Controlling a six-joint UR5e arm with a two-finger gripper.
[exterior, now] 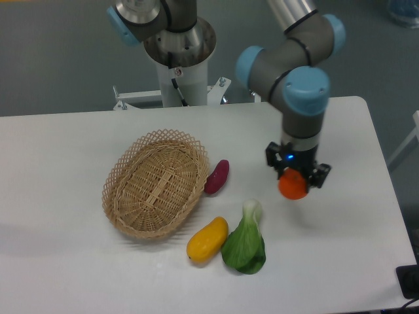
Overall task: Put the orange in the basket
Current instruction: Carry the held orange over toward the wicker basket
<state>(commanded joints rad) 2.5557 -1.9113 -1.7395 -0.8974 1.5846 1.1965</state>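
- Nearest the camera lies one leafy green vegetable (245, 243), white stalk end pointing away, flat on the white surface (59, 170).
- Just beside it on the left, touching or almost touching, is one elongated yellow fruit (207, 240), lying at a slant.
- Farther back and left sits one basket (157, 182), oval and woven, with an open lattice rim; nothing shows inside it.
- Against the basket's right rim rests one small dark purple-red vegetable (217, 176), tilted.
- To the right, well apart from the basket, is one orange (292, 185), held between the two black fingers (320, 175) of the gripper (296, 178). The fingers are closed in on its sides, only as far apart as the fruit is wide. The orange hangs well above the surface.
- Above the gripper rises the one grey arm (302, 85) with light blue joint caps.
- Farthest back stands the arm's base column (178, 55), behind the far edge of the surface.
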